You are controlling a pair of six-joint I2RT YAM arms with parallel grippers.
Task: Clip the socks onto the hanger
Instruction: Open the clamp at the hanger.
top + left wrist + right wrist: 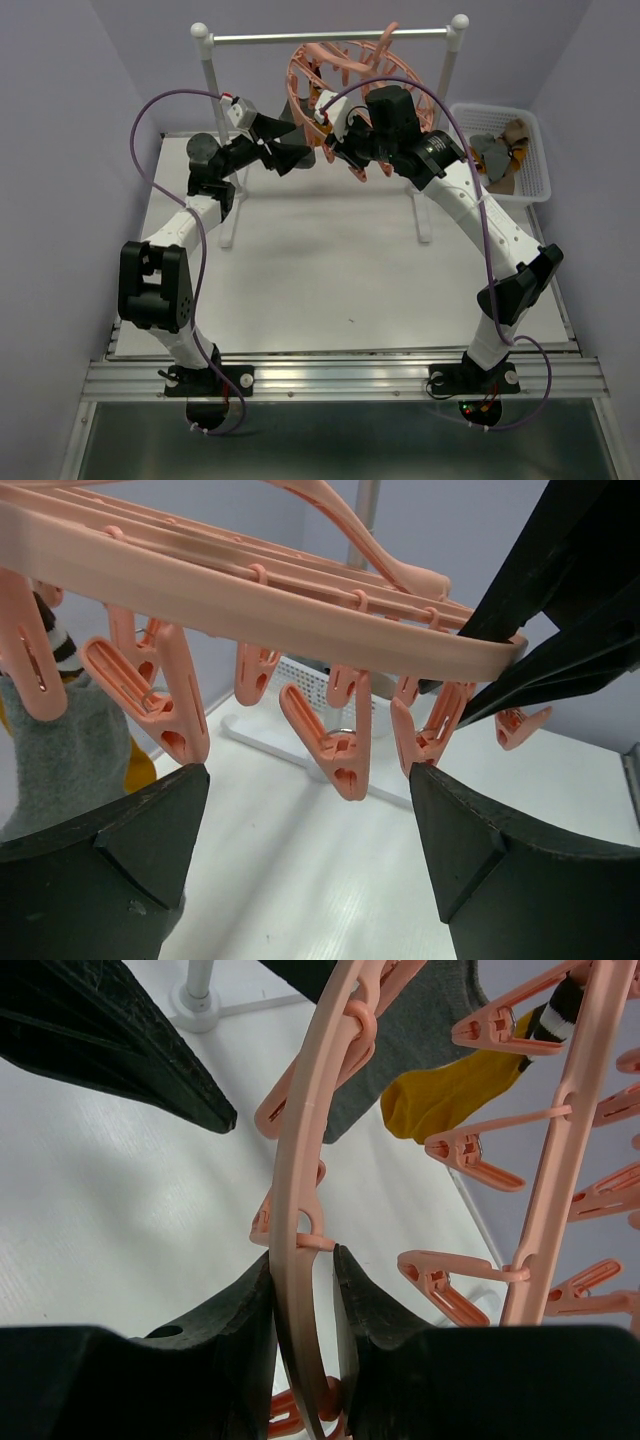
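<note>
The pink hanger [350,62] hangs from the white rail [330,37] at the top middle of the overhead view, and it tips to one side. Both arms reach up to it and cover its lower part, so you cannot see the whole ring from there.

The right gripper [303,1260] pinches the rim of the ring. At the bottom of its own camera view, the two dark fingers press on the rim from both sides. The ring is cut off at the bottom edge.

The left gripper [308,775] is spread wide and holds nothing. Its two dark fingers sit at the lower left and lower right of its view, with the white table [300,880] between them. It is just under the ring, near the dangling clips [335,750].

A grey sock [60,750] hangs at the left edge of that view (only part of it shows). A striped cuff peeks out above it, half hidden behind a clip, and a yellow sock [140,765] shows just beside it. Which clip holds which sock is hard to tell.

More socks [497,152] lie in the white basket [538,140] at the upper right of the overhead view. They are small and bunched up, so I cannot count them.
</note>
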